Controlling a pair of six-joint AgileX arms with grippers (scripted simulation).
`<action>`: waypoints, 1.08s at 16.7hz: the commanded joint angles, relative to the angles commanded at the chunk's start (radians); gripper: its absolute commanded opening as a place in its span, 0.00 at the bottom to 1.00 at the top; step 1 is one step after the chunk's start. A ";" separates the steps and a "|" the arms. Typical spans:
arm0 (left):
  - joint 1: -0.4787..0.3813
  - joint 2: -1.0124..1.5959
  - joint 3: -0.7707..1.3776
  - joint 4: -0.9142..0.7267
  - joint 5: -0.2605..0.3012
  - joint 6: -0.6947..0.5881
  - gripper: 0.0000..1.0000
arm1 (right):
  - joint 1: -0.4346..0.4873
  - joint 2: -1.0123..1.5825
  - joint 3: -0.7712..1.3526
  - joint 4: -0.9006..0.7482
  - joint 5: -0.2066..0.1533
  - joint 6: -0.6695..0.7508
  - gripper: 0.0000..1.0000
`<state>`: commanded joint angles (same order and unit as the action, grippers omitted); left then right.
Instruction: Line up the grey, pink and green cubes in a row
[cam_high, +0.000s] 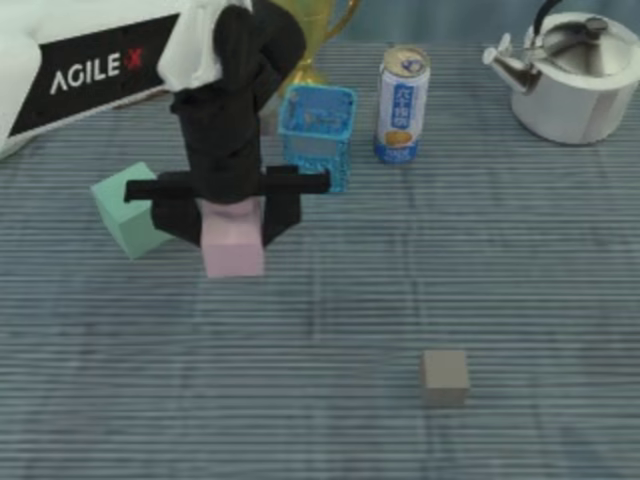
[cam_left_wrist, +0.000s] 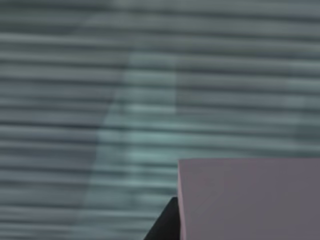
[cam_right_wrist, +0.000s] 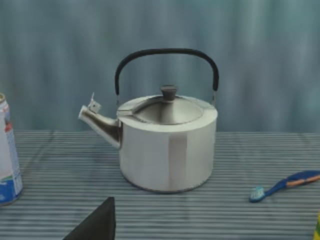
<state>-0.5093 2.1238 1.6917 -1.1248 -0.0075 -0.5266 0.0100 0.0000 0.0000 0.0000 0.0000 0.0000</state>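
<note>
- Nearest the front edge, right of centre: grey-brown cube (cam_high: 445, 375), alone, well apart from the rest.
- Mid-left: left gripper (cam_high: 231, 222) clamped on pink cube (cam_high: 234, 248).
- Just left of that: mint-green cube (cam_high: 128, 210).
- Behind: blue mesh basket (cam_high: 318, 135), drink can (cam_high: 402, 104).
- Far right: steel kettle (cam_high: 572, 75).
- Right gripper out of sight.
</note>
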 joint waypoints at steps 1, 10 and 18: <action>-0.039 0.001 0.009 -0.009 0.000 -0.038 0.00 | 0.000 0.000 0.000 0.000 0.000 0.000 1.00; -0.365 -0.005 0.066 -0.070 -0.004 -0.332 0.00 | 0.000 0.000 0.000 0.000 0.000 0.000 1.00; -0.361 0.021 -0.021 0.043 -0.003 -0.332 0.00 | 0.000 0.000 0.000 0.000 0.000 0.000 1.00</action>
<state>-0.8704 2.1447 1.6711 -1.0816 -0.0109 -0.8587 0.0100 0.0000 0.0000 0.0000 0.0000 0.0000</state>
